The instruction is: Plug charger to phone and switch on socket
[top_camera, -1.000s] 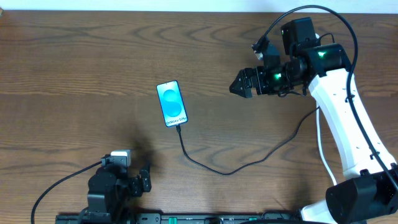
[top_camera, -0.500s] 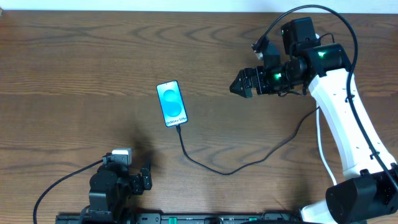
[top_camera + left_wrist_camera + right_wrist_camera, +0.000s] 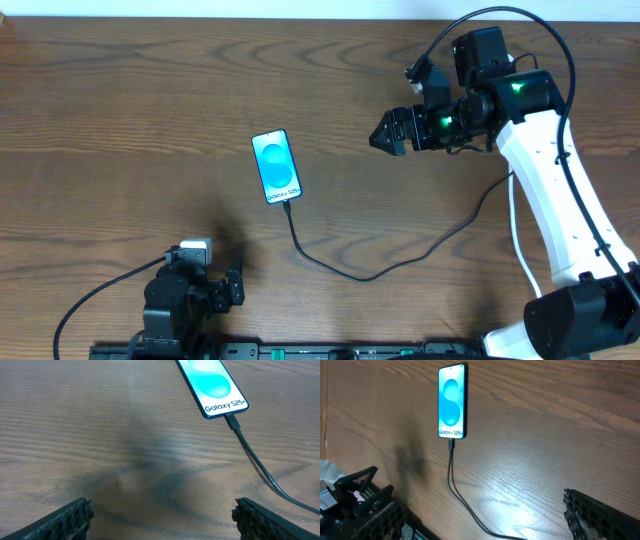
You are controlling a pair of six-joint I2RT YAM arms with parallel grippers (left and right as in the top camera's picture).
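As charger [image 3: 450, 465] stays in phone [image 3: 452, 401], right hand [image 3: 380, 136] (spread wide) hovers unmoved.

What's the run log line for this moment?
phone: flat on table | cable: plugged into phone | left gripper: open, empty | right gripper: open, empty | socket: not in view
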